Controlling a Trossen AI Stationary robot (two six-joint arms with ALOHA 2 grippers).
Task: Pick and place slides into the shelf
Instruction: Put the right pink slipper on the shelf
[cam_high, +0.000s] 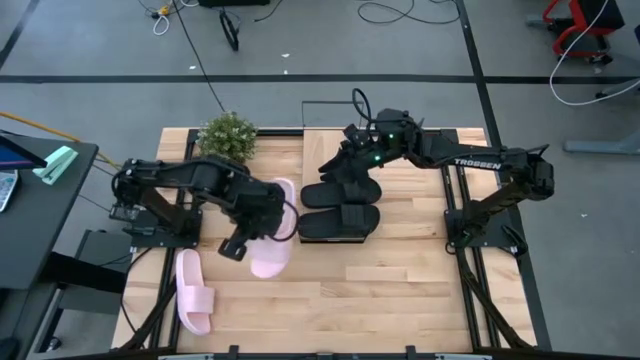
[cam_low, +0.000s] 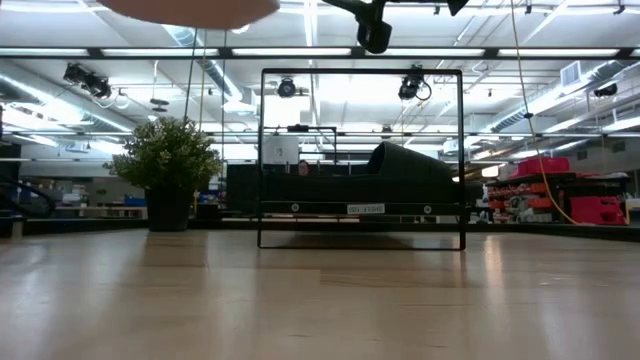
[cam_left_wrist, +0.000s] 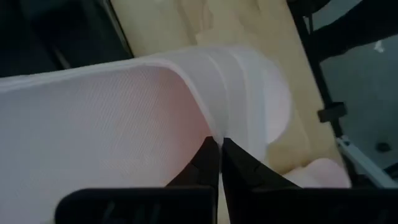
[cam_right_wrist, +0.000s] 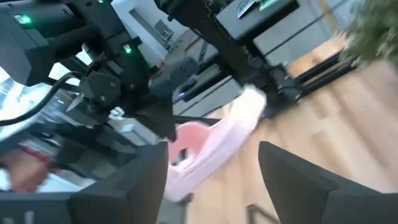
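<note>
Bare wooden tabletop (cam_high: 400, 290) fills the near ground, with the shelf (cam_high: 305, 150) standing far across it beside a potted plant (cam_high: 228, 135), two black slides (cam_high: 340, 208) lying side by side just right of centre. Left gripper (cam_high: 262, 222) has its fingers (cam_left_wrist: 208, 165) pinched together on the strap of a raised pink slide (cam_high: 275, 240), while another pink slide (cam_high: 193, 290) lies near-left on the table. Right gripper (cam_high: 350, 165) hangs spread wide well above the far black slide.

Matt wood table (cam_high: 400, 290); textured foam slide (cam_left_wrist: 93, 124)
</note>
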